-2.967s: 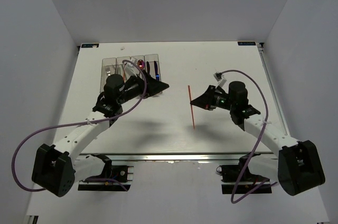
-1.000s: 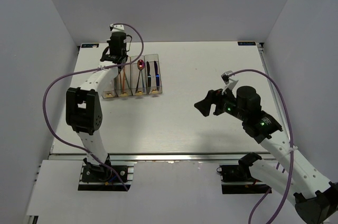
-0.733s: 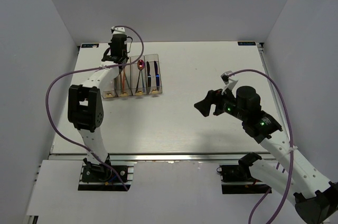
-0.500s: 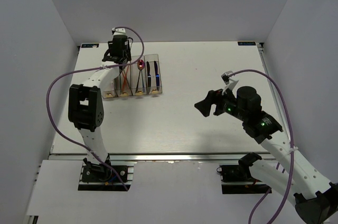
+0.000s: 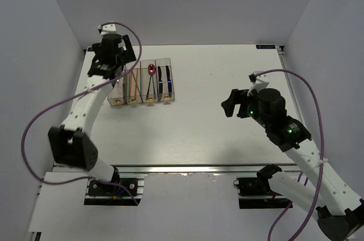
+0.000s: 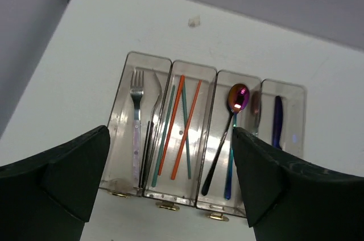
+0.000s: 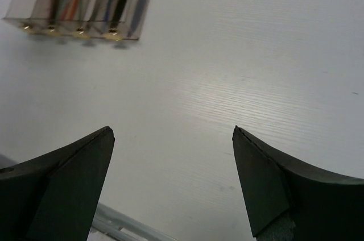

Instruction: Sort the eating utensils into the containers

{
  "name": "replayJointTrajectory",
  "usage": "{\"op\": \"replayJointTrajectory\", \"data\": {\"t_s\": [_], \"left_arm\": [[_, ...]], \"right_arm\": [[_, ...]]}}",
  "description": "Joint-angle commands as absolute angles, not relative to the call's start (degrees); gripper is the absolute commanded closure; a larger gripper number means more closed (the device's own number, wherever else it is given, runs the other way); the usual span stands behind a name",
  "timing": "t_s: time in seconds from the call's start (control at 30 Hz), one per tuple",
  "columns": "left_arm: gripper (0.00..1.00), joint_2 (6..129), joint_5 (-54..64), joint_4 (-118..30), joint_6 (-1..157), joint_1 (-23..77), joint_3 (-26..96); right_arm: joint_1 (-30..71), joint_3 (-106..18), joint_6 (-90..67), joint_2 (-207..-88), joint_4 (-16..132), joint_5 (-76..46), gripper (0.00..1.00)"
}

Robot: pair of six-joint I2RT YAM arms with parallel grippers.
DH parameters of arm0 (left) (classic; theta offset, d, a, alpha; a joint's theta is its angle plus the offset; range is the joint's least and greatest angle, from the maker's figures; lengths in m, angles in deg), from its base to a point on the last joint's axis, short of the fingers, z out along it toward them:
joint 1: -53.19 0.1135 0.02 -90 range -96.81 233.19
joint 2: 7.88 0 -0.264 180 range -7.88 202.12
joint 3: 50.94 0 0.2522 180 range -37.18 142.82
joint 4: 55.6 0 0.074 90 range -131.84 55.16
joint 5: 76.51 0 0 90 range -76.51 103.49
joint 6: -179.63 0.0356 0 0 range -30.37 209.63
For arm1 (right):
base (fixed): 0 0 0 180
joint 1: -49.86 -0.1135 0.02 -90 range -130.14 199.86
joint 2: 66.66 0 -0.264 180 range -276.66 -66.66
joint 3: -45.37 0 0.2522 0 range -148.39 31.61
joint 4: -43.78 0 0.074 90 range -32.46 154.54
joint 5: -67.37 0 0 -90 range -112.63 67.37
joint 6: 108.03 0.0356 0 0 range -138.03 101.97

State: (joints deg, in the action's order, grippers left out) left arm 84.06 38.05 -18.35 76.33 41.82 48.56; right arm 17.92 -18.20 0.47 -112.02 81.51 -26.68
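Observation:
Four clear containers (image 6: 128, 62) (image 5: 170, 100) stand joined in a row at the table's far left. In the left wrist view the first holds a silver fork and another silver utensil. The second has orange chopsticks (image 6: 178, 110) and green chopsticks (image 6: 186, 138). A pink-bowled spoon (image 6: 238, 98) and a dark spoon (image 6: 254, 107) lie in the third. A blue knife (image 6: 277, 119) is in the fourth. My left gripper (image 6: 169, 132) (image 5: 111, 59) hangs open and empty high above the bins. My right gripper (image 7: 172, 130) (image 5: 232, 104) is open over bare table at the right, holding nothing.
The right wrist view shows the containers (image 7: 79, 2) at its top left and the table's metal front rail (image 7: 119, 227) at the bottom. White walls enclose the table (image 5: 227, 76) on three sides.
My left gripper has opened wide and moved to the left, toward the far end of the bins. The right gripper has drawn back slightly to the right.

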Motion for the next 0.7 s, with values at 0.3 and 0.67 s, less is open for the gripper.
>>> {"op": "replayJointTrajectory", "data": {"t_s": [0.3, 0.67], "left_arm": [[0.02, 37.7, 41.2, -6.1, 67.9, 41.9, 21.7], [0.02, 21.1, 44.3, -5.0, 63.3, 41.9, 8.6]], "right_arm": [[18.0, -33.9, -3.0, -109.3, 98.8, -49.7, 0.11], [18.0, -31.7, -3.4, -103.0, 100.4, -45.7, 0.11]]}}
